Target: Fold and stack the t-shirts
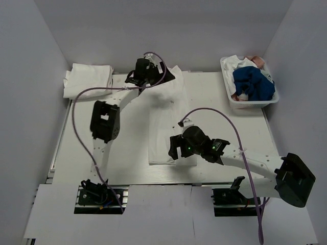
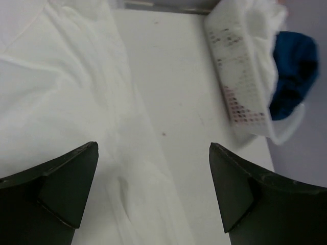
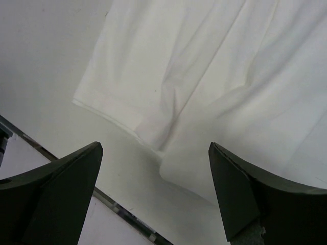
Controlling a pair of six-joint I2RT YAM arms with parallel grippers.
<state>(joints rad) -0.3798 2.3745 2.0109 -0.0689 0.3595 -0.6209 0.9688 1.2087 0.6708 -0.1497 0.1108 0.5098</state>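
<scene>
On my table [image 1: 225,122] I log: partly folded t-shirt [image 1: 166,117], centre; folded t-shirt [image 1: 87,79], far-left corner; basket [image 1: 253,103], far-right, clothes [image 1: 253,84] inside.

A white counter [image 1: 219,107] stands boxed in by a plain pale back wall [image 1: 163,35], a left wall [image 1: 25,102] and a right wall [image 1: 304,71]. The light is even, with soft shadows.

One partly folded t-shirt [image 1: 163,127], one folded stack [image 1: 87,79], one basket [image 1: 254,103], two arms [image 1: 104,120] [image 1: 250,159]
</scene>
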